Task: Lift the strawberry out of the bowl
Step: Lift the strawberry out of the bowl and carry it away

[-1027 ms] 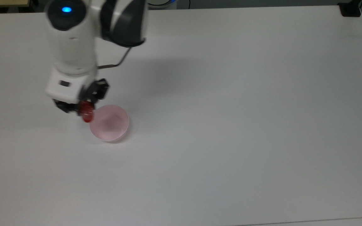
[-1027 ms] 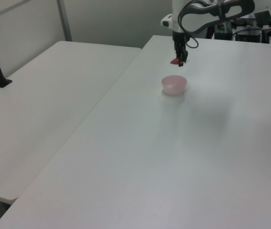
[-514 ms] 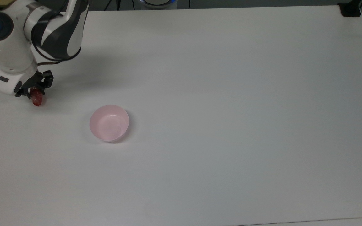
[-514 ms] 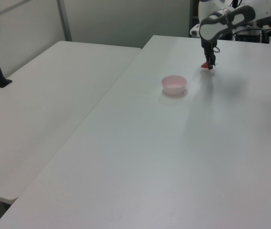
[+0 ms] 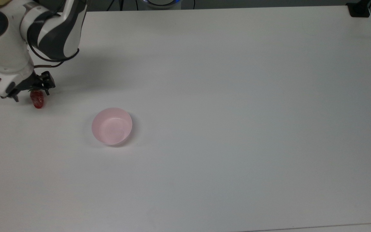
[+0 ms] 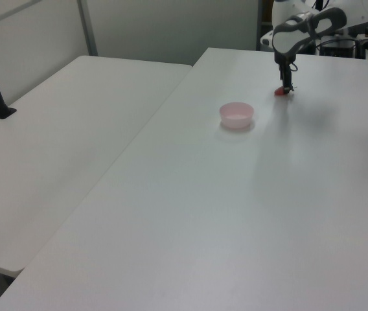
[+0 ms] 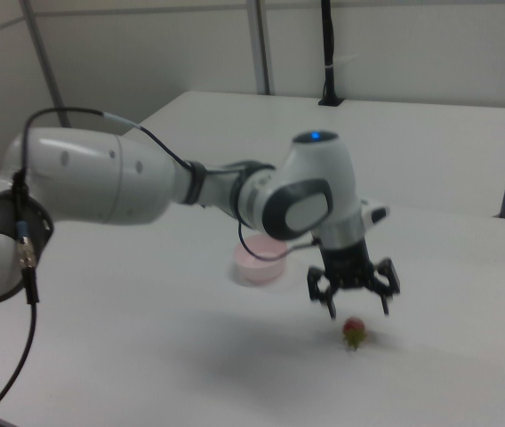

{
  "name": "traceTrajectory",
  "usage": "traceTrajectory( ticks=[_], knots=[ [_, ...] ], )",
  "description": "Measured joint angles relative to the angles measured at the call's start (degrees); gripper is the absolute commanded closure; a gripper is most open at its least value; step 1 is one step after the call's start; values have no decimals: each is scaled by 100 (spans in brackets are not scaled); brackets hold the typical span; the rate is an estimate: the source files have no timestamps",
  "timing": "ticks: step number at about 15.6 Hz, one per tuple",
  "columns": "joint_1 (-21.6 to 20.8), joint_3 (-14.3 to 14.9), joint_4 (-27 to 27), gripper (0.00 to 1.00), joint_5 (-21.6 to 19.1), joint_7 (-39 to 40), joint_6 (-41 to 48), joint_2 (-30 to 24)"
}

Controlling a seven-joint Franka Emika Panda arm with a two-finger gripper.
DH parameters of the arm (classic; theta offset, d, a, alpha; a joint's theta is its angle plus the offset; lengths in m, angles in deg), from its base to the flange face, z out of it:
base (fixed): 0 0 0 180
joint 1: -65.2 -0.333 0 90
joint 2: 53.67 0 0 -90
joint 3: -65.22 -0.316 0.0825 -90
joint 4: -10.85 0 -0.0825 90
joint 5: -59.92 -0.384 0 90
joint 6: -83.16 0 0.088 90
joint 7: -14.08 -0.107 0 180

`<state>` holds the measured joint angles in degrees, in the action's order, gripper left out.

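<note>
Already the strawberry (image 5: pixel 38 99) lies on the table (image 5: pixel 224 96) at the top view's far left, out of the bowl (image 5: pixel 111 126) and well apart from it. Just above it hovers the gripper (image 7: pixel 355 305), fingers spread and holding nothing, as the right view shows plainly. Left of the top view's middle, the pink bowl stands empty. Judging by this, the fruit has been taken out and let go; what remains is likely a straight lift of the arm, clear of the fruit.
</note>
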<state>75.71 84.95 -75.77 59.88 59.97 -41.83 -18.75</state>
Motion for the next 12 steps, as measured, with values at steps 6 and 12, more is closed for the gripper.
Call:
traceTrajectory(
  ticks=[6, 12],
  knots=[
    [-830, -27, 267, 0, 12, -2549, 1680, -1336],
    [-2078, -38, 261, 0, 152, -4598, 2168, -1761]
  ],
)
